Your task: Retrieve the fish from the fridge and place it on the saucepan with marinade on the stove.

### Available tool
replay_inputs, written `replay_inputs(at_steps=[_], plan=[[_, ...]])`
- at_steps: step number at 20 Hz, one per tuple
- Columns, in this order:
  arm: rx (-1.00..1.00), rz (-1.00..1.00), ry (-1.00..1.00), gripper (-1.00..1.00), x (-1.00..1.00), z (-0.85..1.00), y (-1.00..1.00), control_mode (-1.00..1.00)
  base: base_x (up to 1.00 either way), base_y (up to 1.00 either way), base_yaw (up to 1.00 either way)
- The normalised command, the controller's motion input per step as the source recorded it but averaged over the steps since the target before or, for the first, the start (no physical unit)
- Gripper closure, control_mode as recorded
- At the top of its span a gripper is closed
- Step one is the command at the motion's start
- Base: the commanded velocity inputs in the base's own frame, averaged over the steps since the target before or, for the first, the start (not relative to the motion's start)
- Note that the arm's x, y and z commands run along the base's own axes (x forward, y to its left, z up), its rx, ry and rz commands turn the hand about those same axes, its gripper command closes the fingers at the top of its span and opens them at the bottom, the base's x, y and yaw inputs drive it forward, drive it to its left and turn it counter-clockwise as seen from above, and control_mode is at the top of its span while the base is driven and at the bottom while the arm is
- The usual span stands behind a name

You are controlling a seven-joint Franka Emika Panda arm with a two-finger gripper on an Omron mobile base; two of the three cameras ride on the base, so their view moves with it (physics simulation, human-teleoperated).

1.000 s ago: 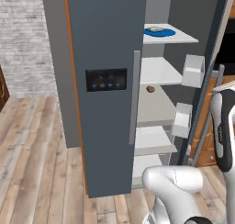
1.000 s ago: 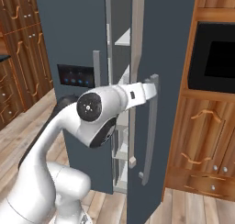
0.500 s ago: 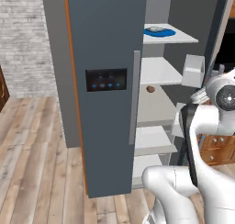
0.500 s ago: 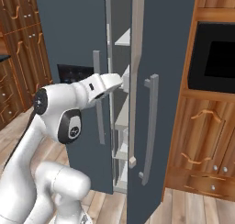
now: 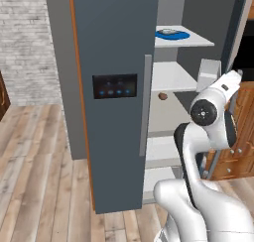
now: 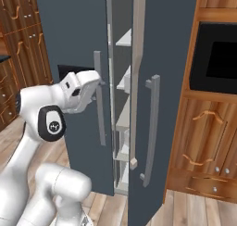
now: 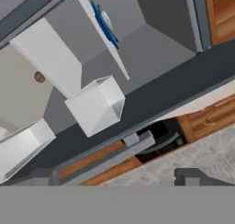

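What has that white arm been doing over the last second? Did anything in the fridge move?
The arm swung up and leftward across the fridge's front, bringing its hand toward the gap between the doors. The gripper took hold of nothing. The blue plate on the top shelf, the small brown thing two shelves below and both doors stayed put.
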Motion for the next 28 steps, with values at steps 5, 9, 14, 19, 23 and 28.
replay_inputs(at_steps=[5, 9, 14, 19, 23, 28], plan=[[-0.12, -0.1, 0.17, -1.0, 0.27, 0.18, 0.27, -1.0, 0.0, 0.0, 0.0], [-0.06, -0.13, 0.19, -1.0, 0.48, 0.07, 0.24, -1.0, 0.0, 0.0, 0.0], [-0.04, -0.11, 0.02, -1.0, 0.55, -0.06, 0.16, -1.0, 0.0, 0.0, 0.0], [-0.07, -0.14, 0.0, -1.0, 0.53, -0.22, 0.0, -1.0, 0.0, 0.0, 0.0], [-0.02, -0.22, 0.0, -1.0, 0.39, -0.21, -0.07, -1.0, 0.0, 0.0, 0.0], [0.0, -0.15, 0.13, -1.0, 0.38, -0.03, -0.2, -1.0, 0.0, 0.0, 0.0]])
